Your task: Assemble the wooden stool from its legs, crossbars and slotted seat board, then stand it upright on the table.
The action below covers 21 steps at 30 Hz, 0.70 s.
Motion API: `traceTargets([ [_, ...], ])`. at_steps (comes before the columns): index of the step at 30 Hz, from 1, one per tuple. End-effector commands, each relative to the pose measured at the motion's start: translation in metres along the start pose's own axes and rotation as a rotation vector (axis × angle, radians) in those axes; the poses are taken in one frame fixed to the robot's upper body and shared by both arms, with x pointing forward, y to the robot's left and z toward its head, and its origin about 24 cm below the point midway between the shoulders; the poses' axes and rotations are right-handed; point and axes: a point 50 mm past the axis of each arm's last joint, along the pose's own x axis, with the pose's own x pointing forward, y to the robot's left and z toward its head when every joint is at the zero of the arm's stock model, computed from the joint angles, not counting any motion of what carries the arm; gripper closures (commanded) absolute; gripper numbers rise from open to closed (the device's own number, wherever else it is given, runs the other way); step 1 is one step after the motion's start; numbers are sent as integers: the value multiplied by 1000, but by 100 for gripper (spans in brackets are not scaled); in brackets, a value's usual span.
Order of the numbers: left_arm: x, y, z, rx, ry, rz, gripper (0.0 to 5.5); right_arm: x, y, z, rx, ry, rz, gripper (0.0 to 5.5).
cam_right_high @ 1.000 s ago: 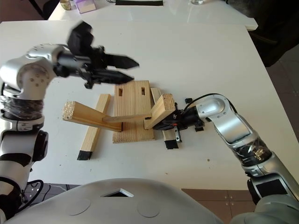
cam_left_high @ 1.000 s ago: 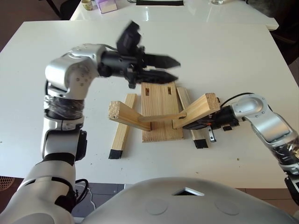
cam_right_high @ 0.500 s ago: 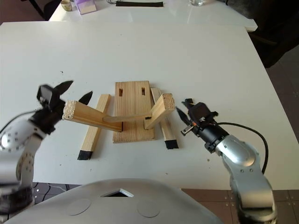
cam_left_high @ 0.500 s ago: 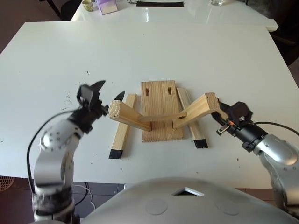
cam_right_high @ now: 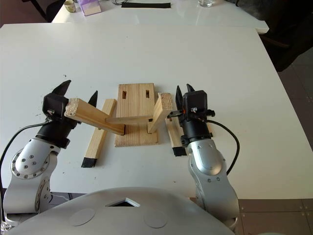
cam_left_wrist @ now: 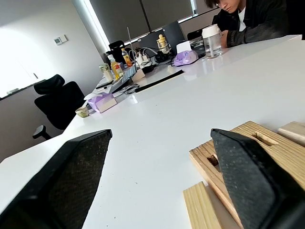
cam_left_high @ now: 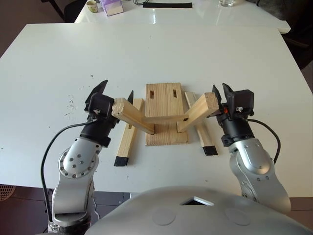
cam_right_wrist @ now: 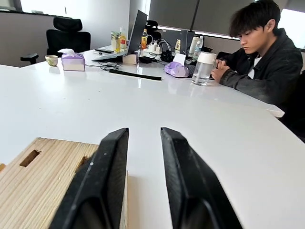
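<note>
On your white table [cam_left_high: 49,58], the pale slotted wooden seat board [cam_left_high: 164,98] lies flat at centre under a tilted two-leg-and-crossbar frame [cam_left_high: 164,119], left gripper [cam_left_high: 116,92] spread wide at its left end, right gripper [cam_left_high: 221,89] narrowly parted, empty, beside its right end.

Upper edge of the head view: a second white desk [cam_left_high: 205,17]. At upper left it carries a small cup [cam_left_high: 91,5] beside a purple tissue box [cam_left_high: 112,6]. At upper centre lies a flat black strip [cam_left_high: 167,4], and at upper right a clear container [cam_left_high: 226,2]. Wrist view: a black office chair [cam_right_wrist: 66,36] stands behind that desk, and a dark laptop screen [cam_right_wrist: 138,31] rises near bottles [cam_right_wrist: 116,40].
</note>
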Motion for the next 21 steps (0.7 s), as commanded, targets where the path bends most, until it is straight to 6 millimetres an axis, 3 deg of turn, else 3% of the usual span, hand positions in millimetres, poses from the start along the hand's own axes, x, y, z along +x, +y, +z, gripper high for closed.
traceTargets([
  [1,14,-17,-3,-23,18,-138,164,2,14,1,24,22,136,430],
  [5,18,15,-17,15,73,22,164,4,-29,-5,-55,45,-43,430],
  [9,3,45,-28,58,115,173,164,-3,-75,-5,-151,58,-218,430],
  [13,-9,59,-37,82,171,247,164,-7,-94,-5,-201,74,-325,430],
  [14,-5,50,-38,59,171,191,164,-4,-87,-5,-186,67,-318,430],
  [15,3,31,-33,40,138,80,164,6,-68,-1,-139,34,-255,430],
  [18,24,-24,2,-24,-39,-174,164,35,15,32,44,-119,87,430],
  [19,29,-36,15,-31,-100,-222,164,38,34,42,77,-150,164,430],
  [21,35,-50,34,-4,-188,-276,164,40,47,49,97,-159,204,430],
])
